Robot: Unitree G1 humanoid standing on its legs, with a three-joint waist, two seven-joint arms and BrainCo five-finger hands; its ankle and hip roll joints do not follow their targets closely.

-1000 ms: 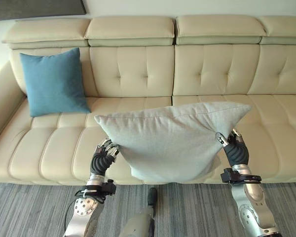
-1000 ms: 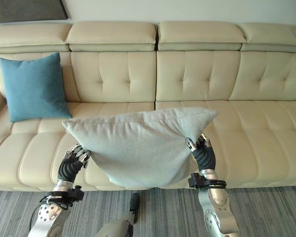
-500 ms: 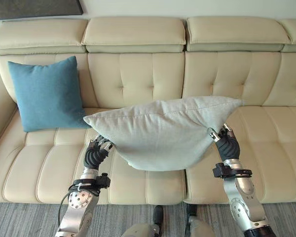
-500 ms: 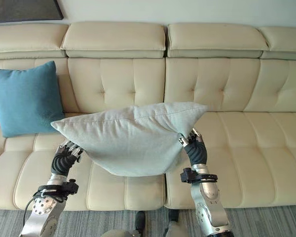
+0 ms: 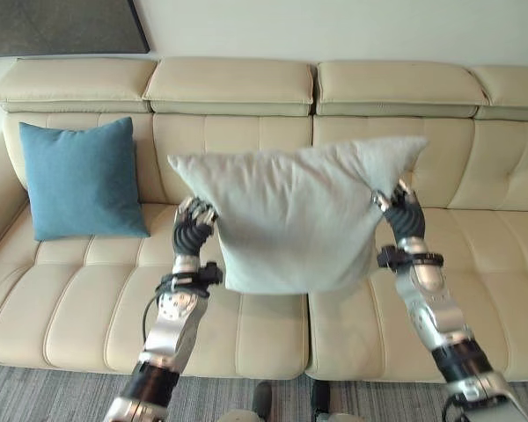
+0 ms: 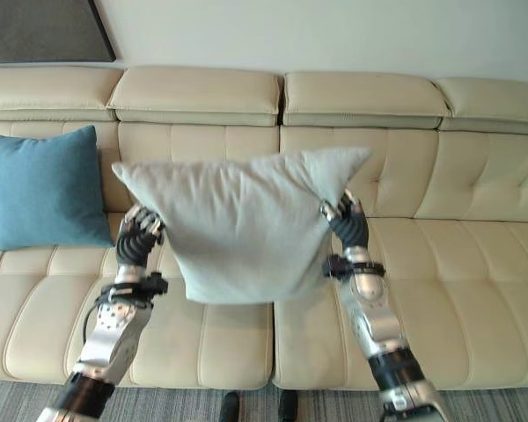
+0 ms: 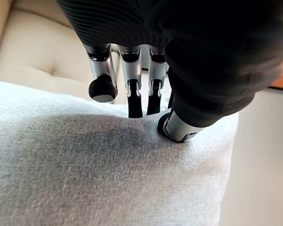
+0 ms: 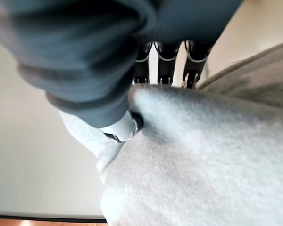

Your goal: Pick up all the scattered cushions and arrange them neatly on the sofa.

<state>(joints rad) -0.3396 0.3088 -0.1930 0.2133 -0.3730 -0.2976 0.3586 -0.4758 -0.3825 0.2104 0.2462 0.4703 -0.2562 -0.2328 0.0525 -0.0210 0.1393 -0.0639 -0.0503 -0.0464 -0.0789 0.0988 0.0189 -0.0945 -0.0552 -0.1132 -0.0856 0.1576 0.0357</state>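
Left eye view: a pale grey cushion [image 5: 295, 220] held up between both hands, in the air in front of the cream sofa [image 5: 396, 114] backrest.

From the head, the left hand [image 5: 194, 230] grips the cushion's left edge and the right hand [image 5: 403, 214] its right edge, below the upper corners — the cushion hangs upright, clear of the seat. A blue cushion [image 5: 82, 179] leans against the backrest at the sofa's left end, well apart. The wrist views add the grasp itself: the left hand's fingers [image 7: 132, 89] and thumb pinch into the grey fabric, and in the right wrist view the right thumb [image 8: 120, 127] digs into the cloth opposite its fingers — both hands clamped on the cushion.
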